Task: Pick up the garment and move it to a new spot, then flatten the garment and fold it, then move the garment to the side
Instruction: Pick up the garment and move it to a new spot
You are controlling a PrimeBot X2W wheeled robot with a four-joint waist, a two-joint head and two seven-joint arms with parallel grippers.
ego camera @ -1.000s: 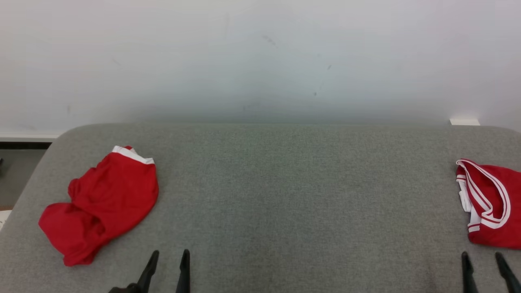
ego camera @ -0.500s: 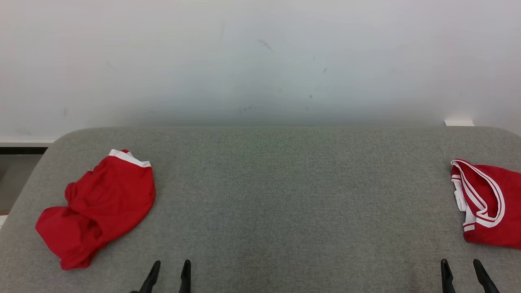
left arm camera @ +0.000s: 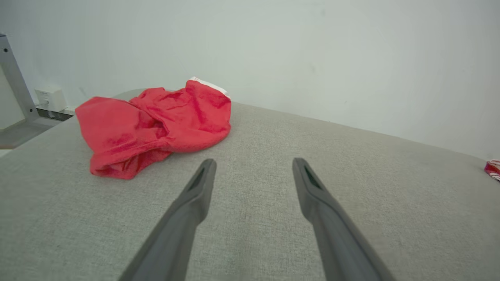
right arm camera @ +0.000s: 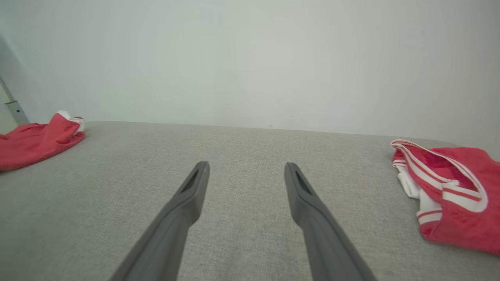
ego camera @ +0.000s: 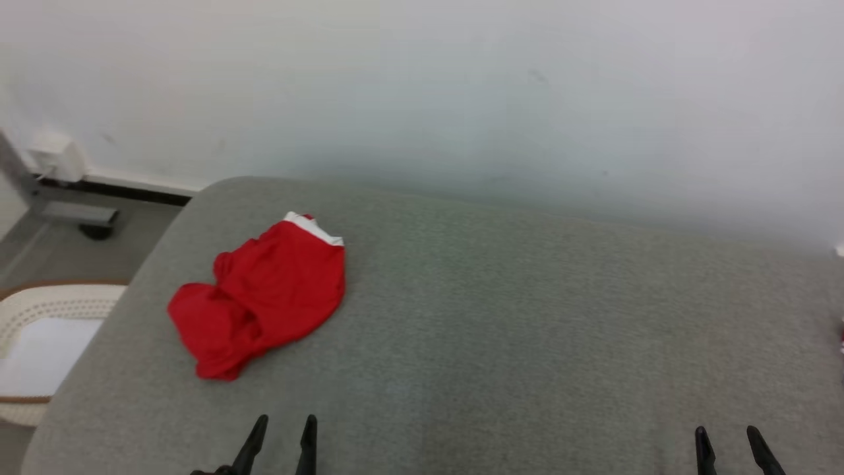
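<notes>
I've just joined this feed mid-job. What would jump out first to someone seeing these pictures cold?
A crumpled red garment with a white band lies on the left part of the grey table, ahead and to the left of the left gripper. A second red garment with white stripes lies toward the table's right end. The left gripper and the right gripper are both open and empty, low over the table's near side.

Head camera swung toward left; whole frame shifted, tilted. Red garment [ego camera: 264, 297] now nearer frame middle. Striped garment [right arm camera: 449, 187] reduced to sliver at right edge. Newly in frame at left: basket [ego camera: 59, 307], floor [ego camera: 39, 254], wall box [ego camera: 56, 155], metal leg [ego camera: 16, 168].
</notes>
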